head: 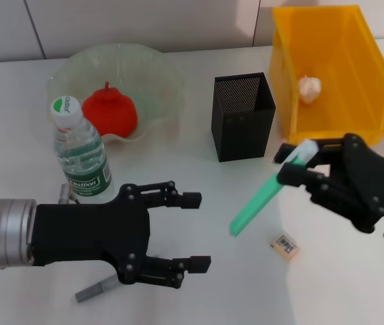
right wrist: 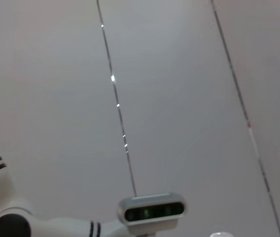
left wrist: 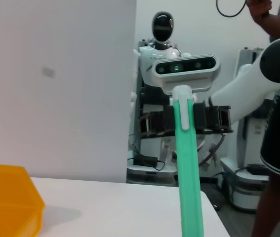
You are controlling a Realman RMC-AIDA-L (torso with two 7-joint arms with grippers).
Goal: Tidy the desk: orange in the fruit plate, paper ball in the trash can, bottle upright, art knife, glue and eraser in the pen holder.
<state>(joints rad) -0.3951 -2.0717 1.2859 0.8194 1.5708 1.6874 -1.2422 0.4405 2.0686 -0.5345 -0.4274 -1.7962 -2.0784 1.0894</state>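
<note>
Right of the pen holder (head: 243, 116), the right gripper (head: 299, 168) pinches a green glue stick (head: 267, 193) by its white cap, tilted, apparently for dropping in. Left gripper (head: 190, 230) hovers, jaws spread, above a grey art knife (head: 97, 290).

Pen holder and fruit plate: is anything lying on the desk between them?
No. In the head view the stretch between the pen holder and the fruit plate is bare white desk.
</note>
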